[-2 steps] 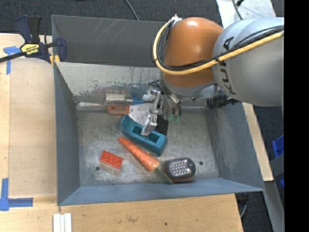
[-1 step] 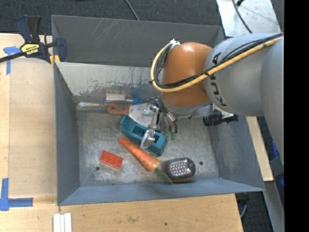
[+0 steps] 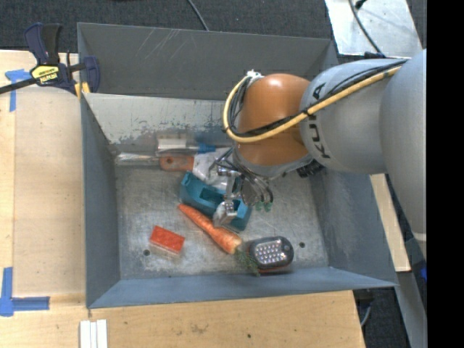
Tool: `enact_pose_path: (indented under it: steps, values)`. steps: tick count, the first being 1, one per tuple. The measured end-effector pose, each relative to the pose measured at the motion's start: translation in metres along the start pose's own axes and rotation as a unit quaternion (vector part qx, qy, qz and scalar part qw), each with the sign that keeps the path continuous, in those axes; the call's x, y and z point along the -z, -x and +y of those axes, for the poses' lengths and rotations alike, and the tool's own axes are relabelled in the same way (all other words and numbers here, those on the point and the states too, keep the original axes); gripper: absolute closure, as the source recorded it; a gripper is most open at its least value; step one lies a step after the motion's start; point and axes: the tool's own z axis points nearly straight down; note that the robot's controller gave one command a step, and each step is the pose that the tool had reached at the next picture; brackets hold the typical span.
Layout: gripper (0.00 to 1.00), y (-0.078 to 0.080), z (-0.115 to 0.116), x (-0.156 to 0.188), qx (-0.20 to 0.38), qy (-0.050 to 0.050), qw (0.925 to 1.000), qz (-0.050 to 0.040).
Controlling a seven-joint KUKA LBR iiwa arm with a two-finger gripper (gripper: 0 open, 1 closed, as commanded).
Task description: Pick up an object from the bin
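Grey metal is framing everything I am watching: the bin (image 3: 101, 216) is sitting with sloped walls and a scuffed, speckled floor. At the left, a red block (image 3: 167, 240) is lying flat, well apart from the other things. Behind it, a brown-handled tool (image 3: 172, 162) is lying along the foot of the back wall. A carrot (image 3: 210, 228) is stretching diagonally across the middle, its upper end near a teal block (image 3: 199, 191). The gripper (image 3: 232, 206) is hanging right over that teal block's right end, and I cannot tell whether it is clenched or released. A green bit (image 3: 262, 206) is lying just right of it. A dark device (image 3: 272, 253) with a dotted grille is resting against the front wall, just beside the carrot's lower tip. The arm (image 3: 362, 122), with its orange cover (image 3: 268, 118) and a yellow cable, is crowding the bin's right half. Beyond the back wall, dark floor (image 3: 254, 6) is showing.
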Motion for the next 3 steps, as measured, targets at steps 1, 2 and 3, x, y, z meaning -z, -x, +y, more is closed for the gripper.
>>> enact_pose_path:
  steps: [1, 2, 3]
  values:
    - [1.0, 0.0, 0.0, 0.0, 0.0, 0.0, 1.0, -0.0002]
    - [1.0, -0.004, 0.0, 0.003, 0.0, -0.002, 1.0, -0.0029]
    - [1.0, -0.005, -0.002, 0.042, 0.001, -0.004, 1.0, -0.0014]
